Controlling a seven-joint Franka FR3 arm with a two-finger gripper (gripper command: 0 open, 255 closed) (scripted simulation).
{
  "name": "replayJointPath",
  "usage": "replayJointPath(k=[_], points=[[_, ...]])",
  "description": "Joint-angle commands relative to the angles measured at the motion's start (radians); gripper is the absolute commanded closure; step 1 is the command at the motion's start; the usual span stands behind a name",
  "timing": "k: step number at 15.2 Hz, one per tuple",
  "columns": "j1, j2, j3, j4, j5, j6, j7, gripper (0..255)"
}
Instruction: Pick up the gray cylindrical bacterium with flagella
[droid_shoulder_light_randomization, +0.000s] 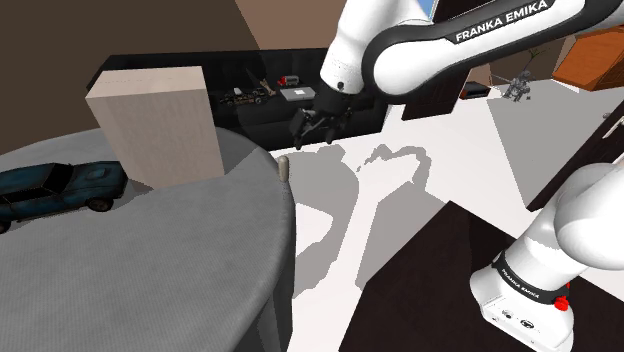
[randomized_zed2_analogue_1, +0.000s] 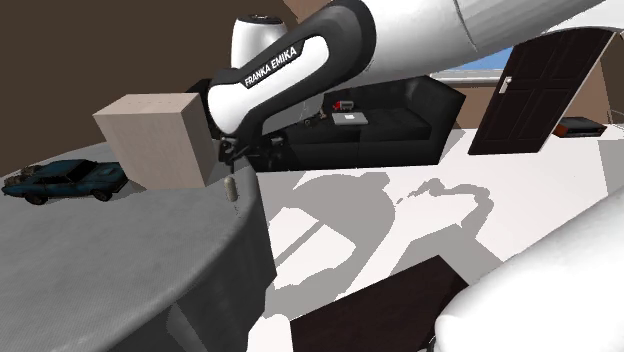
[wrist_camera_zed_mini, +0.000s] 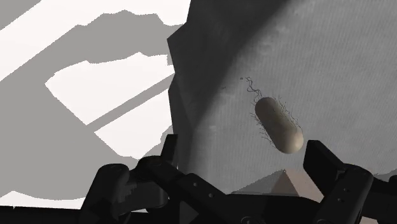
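The bacterium (wrist_camera_zed_mini: 278, 124) is seen in the wrist view as a short capsule with rounded ends, pale grey-beige in colour. Thin dark hairs are spread along its sides, and a longer wavy thread trails from the end farther from the gripper (wrist_camera_zed_mini: 219, 175).

In the shoulder view the bacterium (droid_shoulder_light_randomization: 283, 167) is found at the very edge of the round grey table (droid_shoulder_light_randomization: 150, 260), where it appears to stand on end. The same spot at the rim is shown in the second exterior view (randomized_zed2_analogue_1: 232, 187).

The gripper is open: its two black fingers (wrist_camera_zed_mini: 337, 181) are held wide apart and nothing is clasped between them. The bacterium is seen beyond the fingertips, nearer to one finger than to the other, and is touched by neither.

In the shoulder view the gripper (droid_shoulder_light_randomization: 315, 125) is placed above the bacterium and to its right, near it but apart. In the second exterior view the gripper (randomized_zed2_analogue_1: 243, 150) is seen just above the bacterium, with a small gap between them.

Farther left on the table in the shoulder view a beige box (droid_shoulder_light_randomization: 160, 120) and a dark blue toy car (droid_shoulder_light_randomization: 55, 190) are set, both well apart from the bacterium.
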Motion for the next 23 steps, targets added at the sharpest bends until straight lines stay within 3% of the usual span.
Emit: replayJointPath(k=[1,5,14,15,23], points=[[-0.003,0.071,0.029,0.041,-0.038,0.047,0.056,0],[0.002,0.198,0.065,0.131,-0.137,0.105,0.168,0],[0.006,0.254,0.062,0.083,-0.185,0.203,0.203,0],[0.006,0.255,0.062,0.082,-0.186,0.205,0.204,255],[0.006,0.254,0.062,0.080,-0.185,0.206,0.204,255]])
